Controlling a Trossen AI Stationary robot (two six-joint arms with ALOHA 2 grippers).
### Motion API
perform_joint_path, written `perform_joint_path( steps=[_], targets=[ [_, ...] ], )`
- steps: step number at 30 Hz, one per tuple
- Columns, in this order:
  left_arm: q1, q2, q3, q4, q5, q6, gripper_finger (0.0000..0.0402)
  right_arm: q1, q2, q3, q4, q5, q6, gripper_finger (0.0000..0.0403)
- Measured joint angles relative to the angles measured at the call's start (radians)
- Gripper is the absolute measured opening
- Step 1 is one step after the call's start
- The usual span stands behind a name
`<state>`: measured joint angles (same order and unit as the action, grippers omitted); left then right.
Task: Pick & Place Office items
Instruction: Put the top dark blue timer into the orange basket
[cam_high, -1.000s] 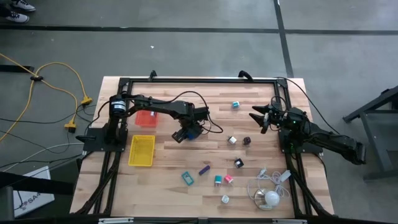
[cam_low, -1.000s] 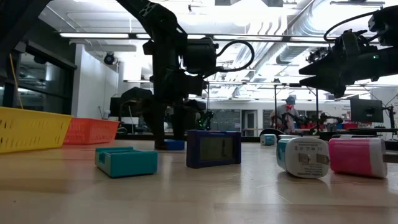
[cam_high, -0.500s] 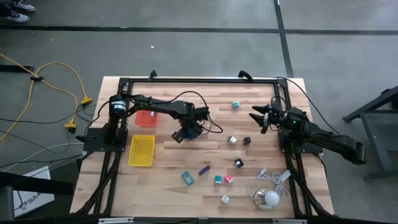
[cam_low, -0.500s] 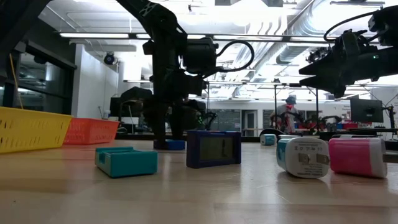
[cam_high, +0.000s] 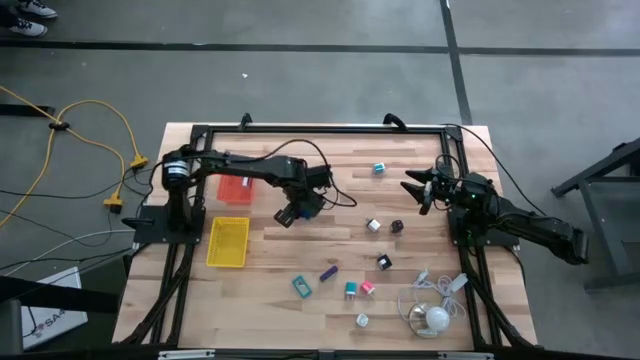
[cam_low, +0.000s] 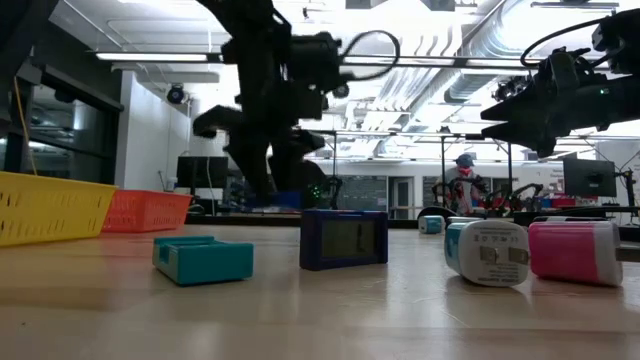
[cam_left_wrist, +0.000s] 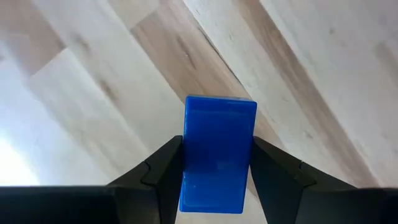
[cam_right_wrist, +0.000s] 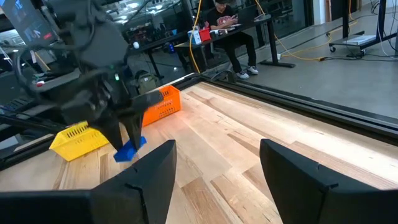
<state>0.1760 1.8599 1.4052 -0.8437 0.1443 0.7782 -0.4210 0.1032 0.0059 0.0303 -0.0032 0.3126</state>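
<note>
My left gripper (cam_high: 298, 210) is over the middle of the table, pointing steeply down and shut on a blue block (cam_left_wrist: 217, 155), also visible in the right wrist view (cam_right_wrist: 129, 150). Other office items lie on the near right part of the table: a teal block (cam_high: 301, 286), a purple block (cam_high: 329, 272), a pink block (cam_high: 368, 288), white blocks (cam_high: 373, 226) and black clips (cam_high: 384, 262). At the table's right edge my right gripper (cam_high: 415, 190) hovers level and open, with nothing between its fingers. My left gripper pinches the blue block's two long sides (cam_left_wrist: 186, 163) between its two fingers (cam_left_wrist: 163, 169). The fingers come from above, slanting steeply down, and lie along the block. The block's free end sticks out past the fingertips, and it hangs clear of the table.
An orange tray (cam_high: 236, 190) and a yellow tray (cam_high: 228, 242) sit at the left. A white cable bundle (cam_high: 432, 305) with a round white piece lies at the near right. A teal block (cam_high: 379, 168) lies near the far edge. Bare wood shows under the held block.
My left gripper has risen with the blue block. The block stood on the table between the fingers half a second ago and now hangs clear of the wood. My right arm has kept still.
</note>
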Motion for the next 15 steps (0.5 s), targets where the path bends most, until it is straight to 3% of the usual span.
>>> perform_joint_path(
  steps=[9, 15],
  targets=[
    [0.107, -0.073, -0.001, -0.138, 0.088, -0.076, 0.0159, 0.0, 0.0, 0.0, 0.0, 0.001, 0.0, 0.0219],
    [0.198, -0.136, -0.002, -0.185, 0.093, -0.114, 0.0158, 0.0, 0.0, 0.0, 0.0, 0.0, 0.0, 0.0219]
  ],
)
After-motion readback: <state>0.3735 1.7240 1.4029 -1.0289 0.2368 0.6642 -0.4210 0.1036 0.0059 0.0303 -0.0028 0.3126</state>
